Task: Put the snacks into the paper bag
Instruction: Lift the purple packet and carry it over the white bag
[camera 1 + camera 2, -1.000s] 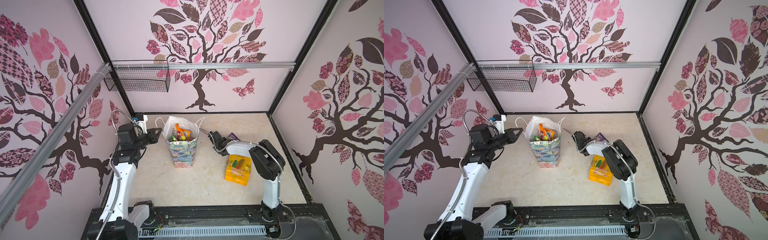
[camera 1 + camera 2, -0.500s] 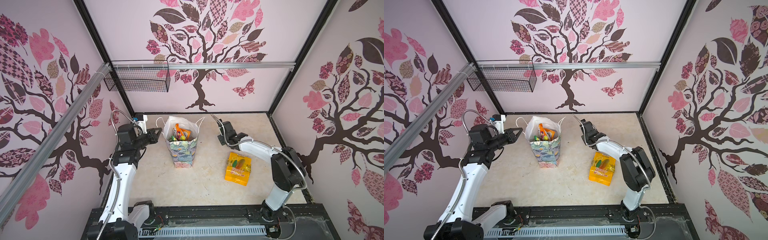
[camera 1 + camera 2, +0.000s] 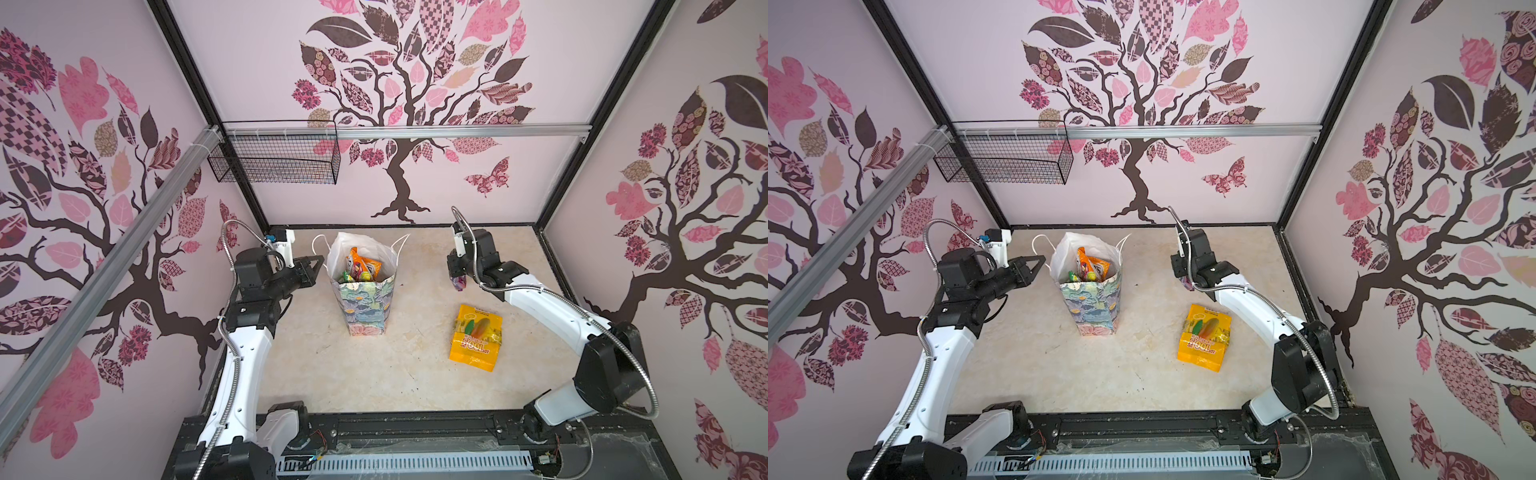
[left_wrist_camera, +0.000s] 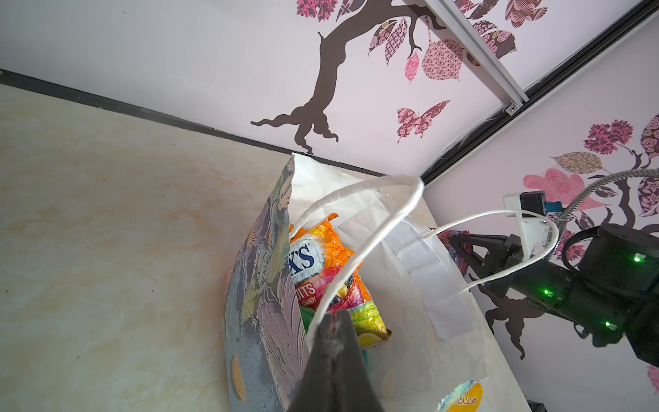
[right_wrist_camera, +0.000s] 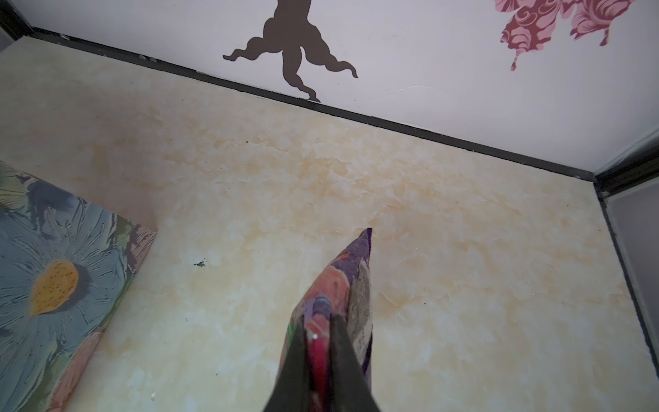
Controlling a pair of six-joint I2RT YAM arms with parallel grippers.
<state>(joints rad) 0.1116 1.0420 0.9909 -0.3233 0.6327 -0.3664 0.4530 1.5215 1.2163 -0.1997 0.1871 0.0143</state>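
purple packet [image 5: 351, 281], pinched in right claw [image 5: 321, 331]

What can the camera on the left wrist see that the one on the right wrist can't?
Only left wrist: inside the paper bag, an orange candy packet, and the left end effector shut on nothing beside the cord handle. Only right wrist: a close look at the purple packet clamped in the right end effector. Both: the bag's floral outside, the marbled table, the tree decal.

The left gripper [image 3: 320, 262] is shut just left of the paper bag [image 3: 365, 307]; the right gripper [image 3: 457, 278] is clamped on a purple packet [image 5: 353, 278] opposite.
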